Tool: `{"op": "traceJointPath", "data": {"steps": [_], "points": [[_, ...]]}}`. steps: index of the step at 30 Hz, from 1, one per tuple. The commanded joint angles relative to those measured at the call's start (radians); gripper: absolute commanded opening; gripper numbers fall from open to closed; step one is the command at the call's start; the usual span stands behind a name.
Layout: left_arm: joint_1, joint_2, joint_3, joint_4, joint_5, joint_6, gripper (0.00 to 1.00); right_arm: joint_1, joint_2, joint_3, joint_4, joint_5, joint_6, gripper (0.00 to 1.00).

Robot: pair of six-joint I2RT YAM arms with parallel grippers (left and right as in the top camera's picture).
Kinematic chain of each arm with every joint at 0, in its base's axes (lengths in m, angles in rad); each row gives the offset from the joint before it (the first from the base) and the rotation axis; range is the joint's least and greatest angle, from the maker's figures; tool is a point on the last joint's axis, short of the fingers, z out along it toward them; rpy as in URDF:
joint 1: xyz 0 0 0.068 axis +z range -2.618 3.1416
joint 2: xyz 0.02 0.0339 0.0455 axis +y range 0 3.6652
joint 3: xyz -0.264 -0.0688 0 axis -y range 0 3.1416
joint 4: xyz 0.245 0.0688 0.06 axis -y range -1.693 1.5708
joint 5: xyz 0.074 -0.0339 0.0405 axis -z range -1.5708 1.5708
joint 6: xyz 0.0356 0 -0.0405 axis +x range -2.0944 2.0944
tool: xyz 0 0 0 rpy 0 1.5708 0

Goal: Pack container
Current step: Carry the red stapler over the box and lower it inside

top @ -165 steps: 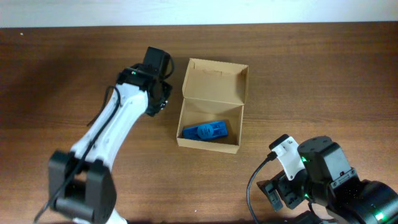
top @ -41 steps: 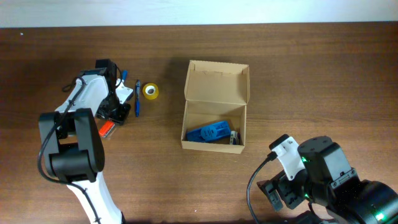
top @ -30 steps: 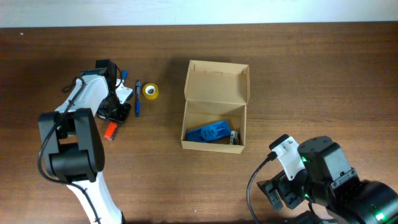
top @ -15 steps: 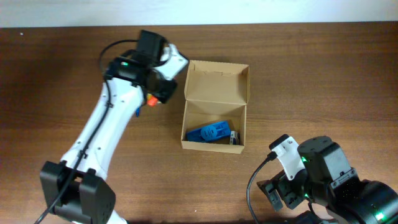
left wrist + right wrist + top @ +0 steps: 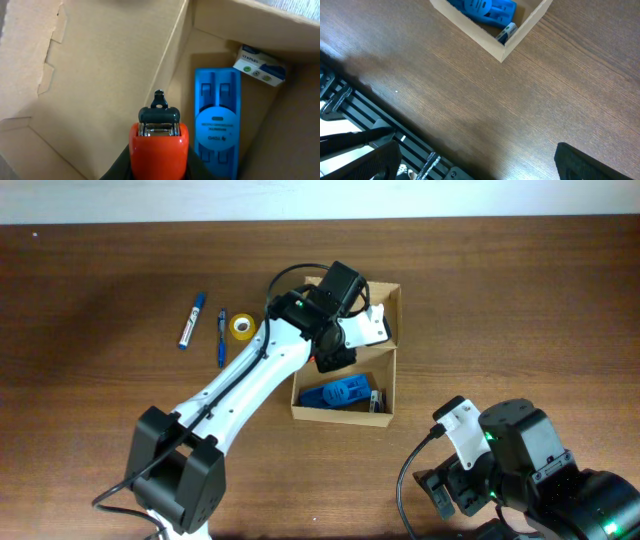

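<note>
Hovering above the single container [image 5: 338, 413], the left hand [image 5: 334, 352] hides its grip. Left wrist: clamped on one orange tool [image 5: 159, 142]; one blue stapler [image 5: 217, 125] rightward. Right wrist: right hand [image 5: 477, 152] spread, container cut off ahead.

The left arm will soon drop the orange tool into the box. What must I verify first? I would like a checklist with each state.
1. Left gripper grips the orange tool: ok.
2. Lid of the box open: ok.
3. Tool above the box, not the table: ok.
4. Blue stapler clear of the tool: ok, it lies to one side.
5. Staple packet clear: ok, far corner.
6. Free floor under the tool: cannot tell, the tool hides it.
</note>
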Motion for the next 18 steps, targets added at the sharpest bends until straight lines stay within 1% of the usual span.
{"op": "traceJointPath", "data": {"steps": [1,5,9,13,14,16,17,18], "points": [[-0.004,0.043,0.023,-0.002,0.002,0.052,0.02,-0.005,-0.003,0.013,0.003,-0.005,0.001,0.99],[-0.005,0.098,0.023,-0.002,-0.061,0.056,0.02,-0.005,-0.003,0.013,0.003,-0.005,0.001,0.99],[-0.004,0.146,0.023,-0.002,-0.064,0.056,0.02,-0.005,-0.003,0.013,0.003,-0.005,0.001,0.99],[-0.005,0.156,0.023,-0.009,-0.064,0.056,0.02,-0.005,-0.003,0.013,0.003,-0.005,0.001,0.99],[-0.006,0.156,0.023,-0.011,-0.064,0.056,0.07,-0.005,-0.003,0.013,0.003,-0.005,0.001,0.99],[-0.012,0.156,0.023,-0.013,-0.064,0.055,0.27,-0.005,-0.003,0.013,0.003,-0.005,0.001,0.99],[-0.015,0.156,0.023,-0.013,-0.064,0.055,0.40,-0.005,-0.003,0.013,0.003,-0.005,0.001,0.99],[-0.017,0.156,0.023,-0.013,-0.064,0.055,0.45,-0.005,-0.003,0.013,0.003,-0.005,0.001,0.99]]}}
